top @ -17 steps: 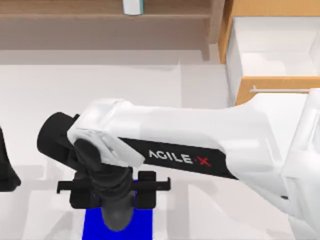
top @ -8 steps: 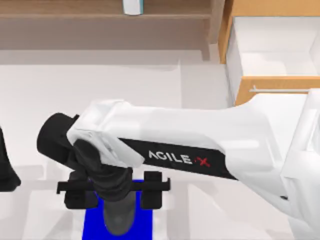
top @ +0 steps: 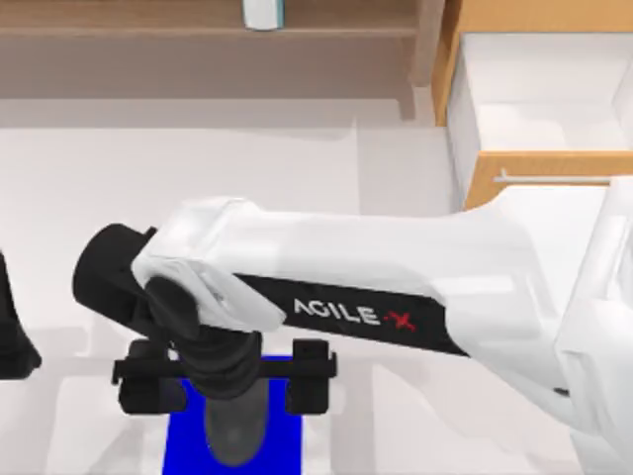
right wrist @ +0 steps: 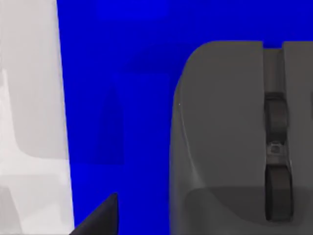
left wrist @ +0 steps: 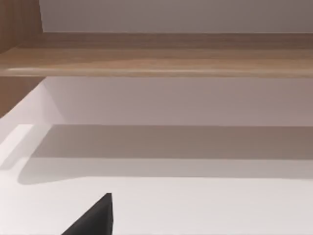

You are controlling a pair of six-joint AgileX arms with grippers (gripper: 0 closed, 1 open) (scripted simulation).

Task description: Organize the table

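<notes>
Table [top: 198, 168]: broad white top, running from the near edge to the far shelf [top: 198, 30]; open drawer [top: 544, 99] at far right

Mat [top: 183, 445]: blue, near edge, left of centre

Mouse [top: 234, 430]: grey, lying on the mat, wheel uppermost

Right gripper [top: 227, 381]: reaching across from the right, poised over the mouse's far end, jaws spread wide, holding nothing

Left arm [top: 12, 336]: parked at the left edge; jaw state cannot be told

Step, as judged: work on the mouse at the mat, either side of a grasp

Next move calls for: a straight, centred motion, fingers clear of the mouse's flanks and the mat
</notes>
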